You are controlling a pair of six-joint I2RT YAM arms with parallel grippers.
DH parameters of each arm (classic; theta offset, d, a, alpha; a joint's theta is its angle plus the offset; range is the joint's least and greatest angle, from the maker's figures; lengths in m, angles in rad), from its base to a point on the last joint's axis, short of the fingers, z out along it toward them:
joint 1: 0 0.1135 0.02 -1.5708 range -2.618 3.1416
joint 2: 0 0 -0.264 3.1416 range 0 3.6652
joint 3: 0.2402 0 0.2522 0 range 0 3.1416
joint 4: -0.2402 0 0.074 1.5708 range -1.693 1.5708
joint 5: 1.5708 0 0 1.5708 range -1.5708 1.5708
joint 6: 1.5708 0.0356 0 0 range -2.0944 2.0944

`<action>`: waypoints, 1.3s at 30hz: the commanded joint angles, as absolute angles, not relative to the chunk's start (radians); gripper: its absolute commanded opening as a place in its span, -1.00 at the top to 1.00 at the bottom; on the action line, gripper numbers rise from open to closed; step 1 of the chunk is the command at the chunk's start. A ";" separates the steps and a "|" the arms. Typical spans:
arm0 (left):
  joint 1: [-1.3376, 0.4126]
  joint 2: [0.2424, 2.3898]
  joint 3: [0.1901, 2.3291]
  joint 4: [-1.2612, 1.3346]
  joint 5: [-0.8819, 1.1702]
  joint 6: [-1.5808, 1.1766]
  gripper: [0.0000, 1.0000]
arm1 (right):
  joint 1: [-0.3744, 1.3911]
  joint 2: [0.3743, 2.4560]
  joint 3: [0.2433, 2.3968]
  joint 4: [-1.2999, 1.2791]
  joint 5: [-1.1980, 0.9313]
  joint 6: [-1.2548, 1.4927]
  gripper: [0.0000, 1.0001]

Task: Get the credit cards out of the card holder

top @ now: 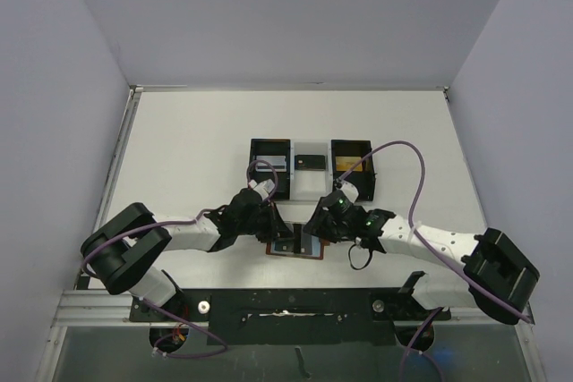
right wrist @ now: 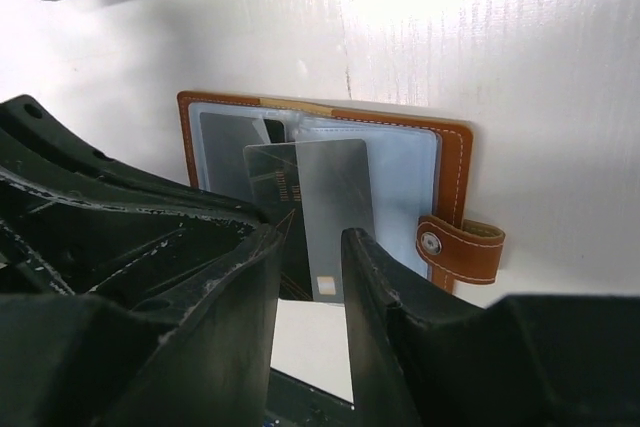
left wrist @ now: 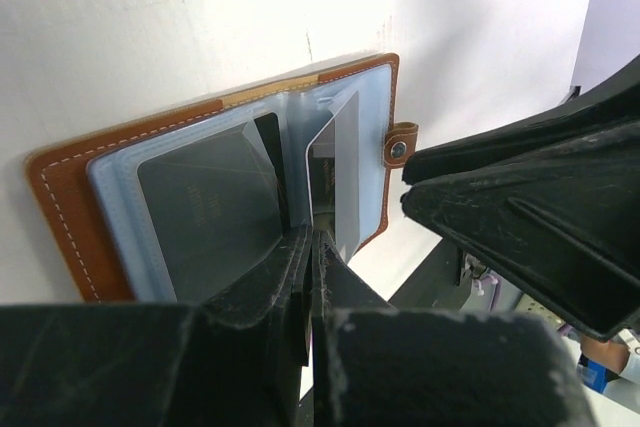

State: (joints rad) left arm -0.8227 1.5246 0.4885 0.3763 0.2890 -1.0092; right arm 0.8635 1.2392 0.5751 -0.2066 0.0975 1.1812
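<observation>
Nearward of the tray (top: 254, 167), the card holder (top: 295, 246) is being steadied open by the left gripper (left wrist: 306, 239), fingers closed together; the right gripper (right wrist: 312, 243) fingers are being held narrowly apart over one half-drawn card (right wrist: 318, 192), judged light, stiff, slick, best pinched across its faces.

Plain white tabletop (top: 179, 149). A brown card holder (top: 295, 246) lies open and flat near the front edge, and a black-and-white three-compartment tray (top: 311, 149) sits just behind it, not touching.
</observation>
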 commanded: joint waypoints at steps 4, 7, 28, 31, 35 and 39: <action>-0.816 1.500 0.485 0.442 0.306 -1.017 1.00 | 0.867 1.337 0.570 -0.223 0.087 1.234 0.34; -0.811 1.512 0.486 0.465 0.327 -1.023 1.00 | 0.854 1.376 0.507 -0.098 0.007 1.239 0.34; -0.813 1.557 0.511 0.418 0.378 -0.968 1.00 | 0.834 1.376 0.507 -0.108 0.009 1.243 0.42; -0.813 1.517 0.495 0.422 0.366 -0.974 1.00 | 0.836 1.354 0.521 -0.145 0.045 1.239 0.41; -0.807 1.464 0.499 0.393 0.354 -0.967 1.00 | 0.835 1.315 0.536 -0.154 0.077 1.196 0.40; -0.798 1.425 0.503 0.379 0.343 -0.964 1.00 | 0.837 1.301 0.552 -0.167 0.092 1.166 0.39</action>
State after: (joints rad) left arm -0.8051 1.4849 0.4820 0.3759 0.3584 -0.9897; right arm 0.8322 1.3296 0.5179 -0.1089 0.0288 1.2205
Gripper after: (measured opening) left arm 0.014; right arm 0.303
